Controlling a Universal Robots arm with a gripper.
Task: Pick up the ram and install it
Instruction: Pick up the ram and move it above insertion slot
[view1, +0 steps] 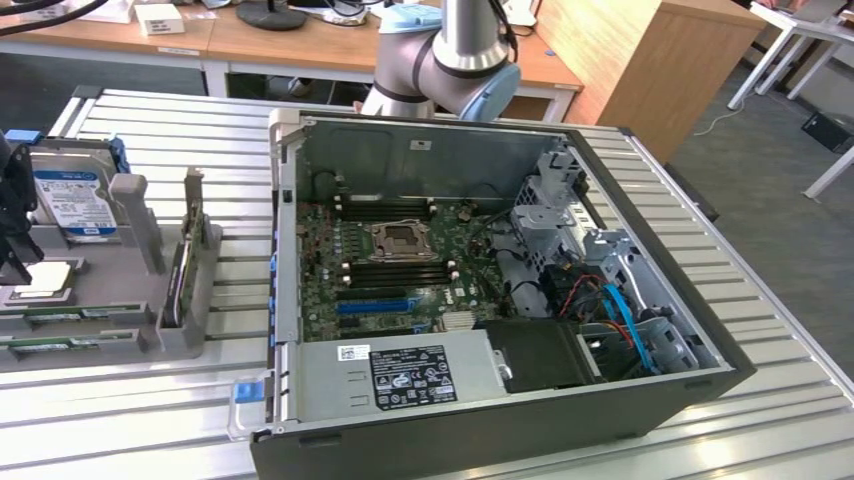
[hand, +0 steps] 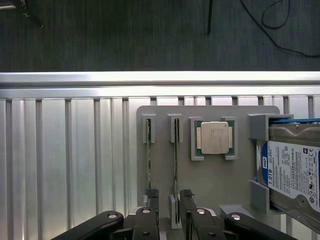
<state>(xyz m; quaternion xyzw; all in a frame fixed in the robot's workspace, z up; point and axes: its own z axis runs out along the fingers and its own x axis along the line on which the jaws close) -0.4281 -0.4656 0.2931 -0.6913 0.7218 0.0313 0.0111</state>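
Note:
Two ram sticks stand on edge in slots of a grey fixture tray (hand: 210, 185): one ram stick (hand: 175, 155) beside the CPU holder, the other ram stick (hand: 148, 155) nearer the tray's outer side. My gripper (hand: 169, 198) hovers above the tray, open, and its two black fingers (hand: 186, 200) straddle the line of the stick beside the CPU, apart from it. In the exterior view the sticks (view1: 60, 318) (view1: 60, 343) lie at the left, with the gripper (view1: 14, 250) above them at the frame's edge. The open computer case (view1: 494, 270) shows the motherboard's black memory slots (view1: 394, 270).
On the tray sit a CPU (hand: 215, 137), a hard drive (hand: 295, 170) and a taller green card with a bracket (view1: 184, 265). The case holds a CPU socket (view1: 398, 240), a blue slot (view1: 374, 300), a power supply (view1: 400, 375) and cables (view1: 614, 300). The slatted metal table (hand: 65, 150) ends near the tray.

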